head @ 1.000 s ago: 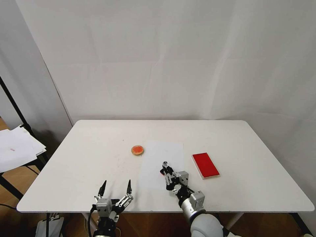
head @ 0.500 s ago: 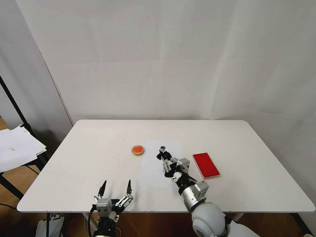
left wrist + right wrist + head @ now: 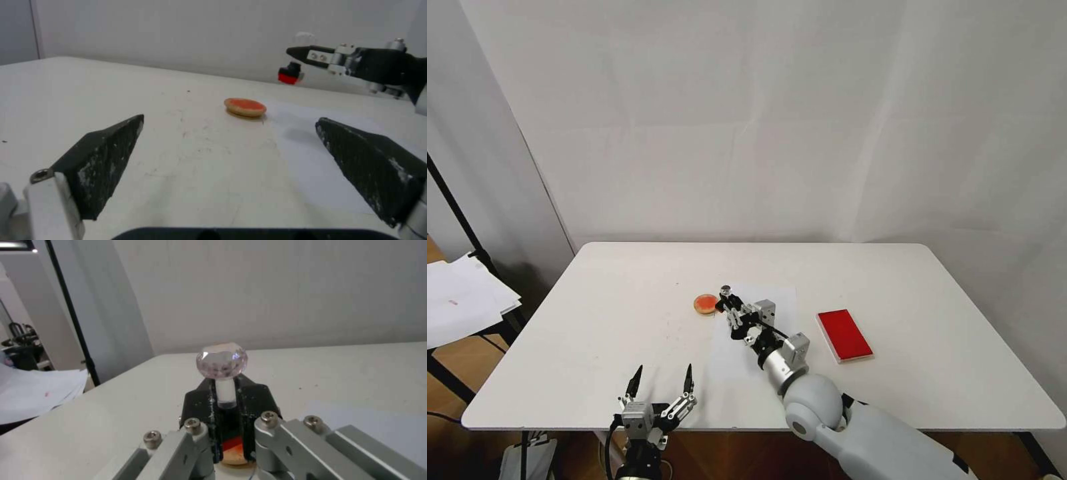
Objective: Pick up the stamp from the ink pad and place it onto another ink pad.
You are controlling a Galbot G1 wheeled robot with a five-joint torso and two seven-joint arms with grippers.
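My right gripper [image 3: 726, 302] is shut on the stamp [image 3: 725, 291], whose clear faceted knob [image 3: 221, 360] stands above the black fingers [image 3: 201, 403]. The stamp hangs in the air just beside the round orange ink pad [image 3: 705, 304], at its right edge. In the left wrist view the stamp's red underside [image 3: 289, 75] floats above the table, beyond the round pad [image 3: 245, 107]. Part of the round pad [image 3: 234, 456] peeks out under the fingers in the right wrist view. The red rectangular ink pad [image 3: 844, 335] lies bare on the right. My left gripper [image 3: 660, 385] waits open at the near table edge.
A white paper sheet [image 3: 747, 353] lies on the white table [image 3: 947, 300] between the two pads, under my right arm. A stack of papers [image 3: 457, 300] rests on a stand off the table's left side. White walls close the back.
My right arm has carried the stamp to the left and away from me, across the paper, up to the round pad. The left arm has stayed put.
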